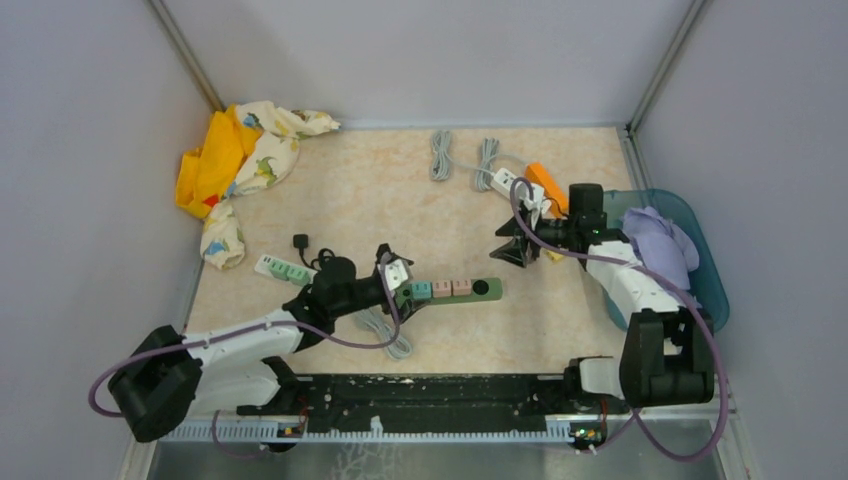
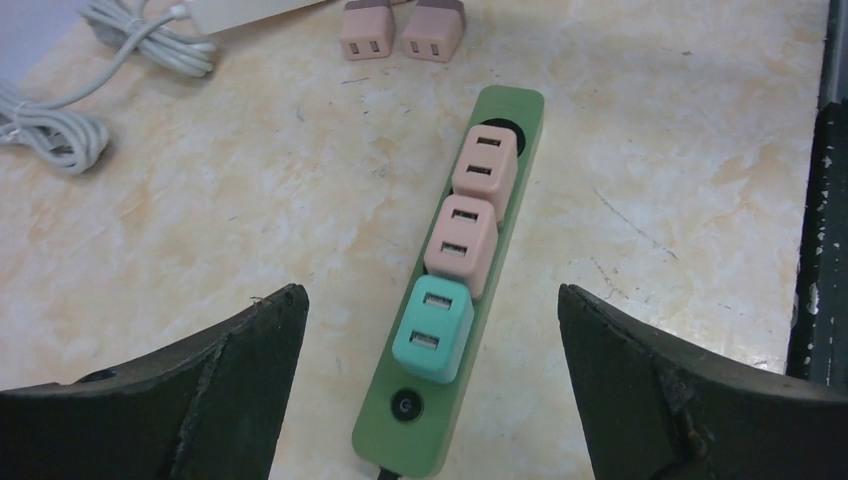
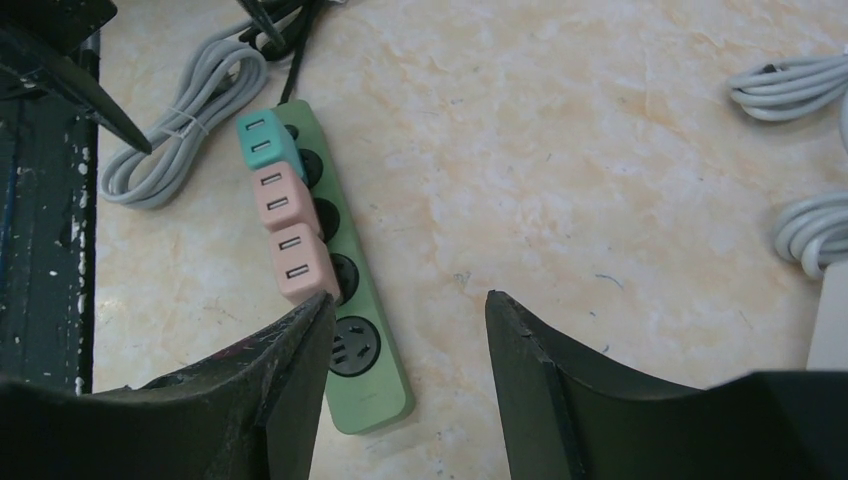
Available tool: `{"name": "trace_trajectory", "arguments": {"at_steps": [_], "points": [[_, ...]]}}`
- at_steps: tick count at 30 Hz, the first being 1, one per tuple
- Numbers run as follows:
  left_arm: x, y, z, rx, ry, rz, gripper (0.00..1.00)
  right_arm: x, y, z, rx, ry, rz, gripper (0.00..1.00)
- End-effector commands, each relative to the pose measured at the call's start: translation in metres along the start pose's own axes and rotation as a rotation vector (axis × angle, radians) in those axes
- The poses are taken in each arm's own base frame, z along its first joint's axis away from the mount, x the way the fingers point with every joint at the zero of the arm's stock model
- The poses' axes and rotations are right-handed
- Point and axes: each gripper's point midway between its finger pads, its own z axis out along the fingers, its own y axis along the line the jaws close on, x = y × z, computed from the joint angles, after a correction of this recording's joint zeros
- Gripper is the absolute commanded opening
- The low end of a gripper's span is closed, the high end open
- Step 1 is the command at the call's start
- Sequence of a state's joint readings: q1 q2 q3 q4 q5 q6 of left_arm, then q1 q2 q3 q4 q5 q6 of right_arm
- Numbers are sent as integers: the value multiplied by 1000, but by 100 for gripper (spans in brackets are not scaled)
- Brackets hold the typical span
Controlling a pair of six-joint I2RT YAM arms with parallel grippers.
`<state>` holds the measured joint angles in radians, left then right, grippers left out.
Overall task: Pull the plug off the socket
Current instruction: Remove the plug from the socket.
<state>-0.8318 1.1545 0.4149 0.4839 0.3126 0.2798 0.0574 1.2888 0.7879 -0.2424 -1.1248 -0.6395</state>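
Teal cube plug (image 2: pixel 432 335) on long, glossy green plastic socket strip (image 2: pixel 524 106)

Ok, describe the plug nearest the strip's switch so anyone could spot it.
On the marbled table, find the green power strip lying near the front middle. Three cube adapters line it. Yours is the teal adapter beside the round switch; the pink adapters sit further along.

No legible text or markings

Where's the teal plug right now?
Top view, left of centre: the teal plug sits on the green power strip, at its end nearest the open left gripper, next to a pink plug.
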Motion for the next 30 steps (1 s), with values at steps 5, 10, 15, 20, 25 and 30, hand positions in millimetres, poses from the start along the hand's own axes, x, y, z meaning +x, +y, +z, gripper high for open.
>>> {"name": "trace_trajectory", "arguments": {"at_steps": [5, 10, 15, 20, 25, 30], "points": [[-11, 20, -31, -171, -183, 12, 100, -26, 35, 13, -166, -49, -209, 62], [1, 12, -28, -132, -176, 11, 100, -7, 50, 31, -221, 22, -283, 68], [5, 6, -25, -88, -161, 20, 100, 16, 60, 54, -257, 131, -321, 70], [6, 3, -24, -71, -156, 24, 97, 34, 67, 74, -271, 222, -352, 70], [6, 1, -22, -53, -148, 28, 91, 47, 63, 81, -258, 287, -364, 62], [7, 0, -18, -32, -133, 29, 87, 53, 65, 87, -265, 321, -378, 50]]}}
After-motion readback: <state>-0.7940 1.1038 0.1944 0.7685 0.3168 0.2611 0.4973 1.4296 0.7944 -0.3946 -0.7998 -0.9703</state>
